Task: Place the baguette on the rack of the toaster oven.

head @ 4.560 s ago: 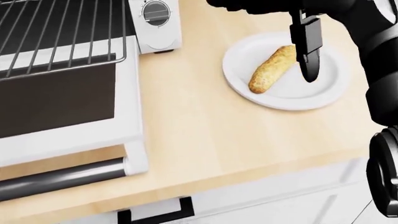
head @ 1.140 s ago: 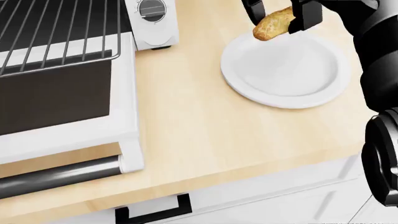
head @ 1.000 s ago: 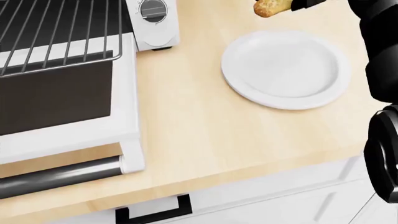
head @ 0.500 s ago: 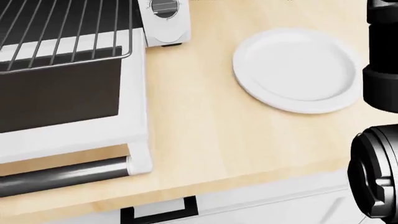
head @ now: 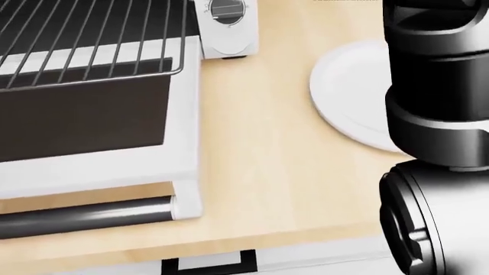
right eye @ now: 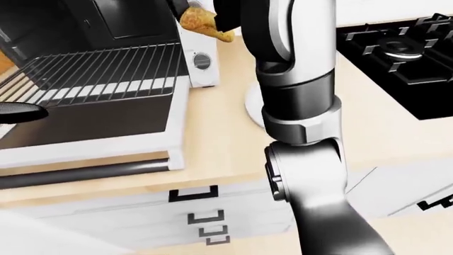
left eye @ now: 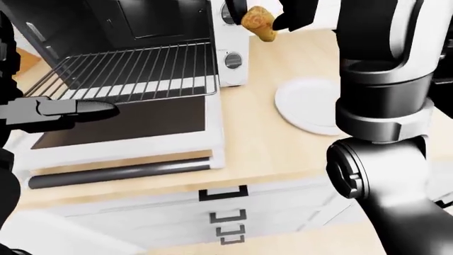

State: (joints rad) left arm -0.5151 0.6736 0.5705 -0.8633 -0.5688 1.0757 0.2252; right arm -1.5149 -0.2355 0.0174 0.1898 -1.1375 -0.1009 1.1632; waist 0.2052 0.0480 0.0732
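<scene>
Baguette (left eye: 257, 22) gripped in right hand (left eye: 272, 16) fingers.

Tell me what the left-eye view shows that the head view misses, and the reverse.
Only the left-eye view shows the baguette, gripped by the right hand above the counter, and the left hand. The head view adds nothing new. Both show the rack, open oven door, dial and the empty plate.

a: what sits on the wooden counter (head: 259, 166)?
b: a white plate (left eye: 304, 103), bare, near the counter's right end in the left-eye view.
a: and below?
b: white drawers (left eye: 227, 212) with black handles. a black stove (right eye: 403, 58) lies at the right-eye view's right.
</scene>
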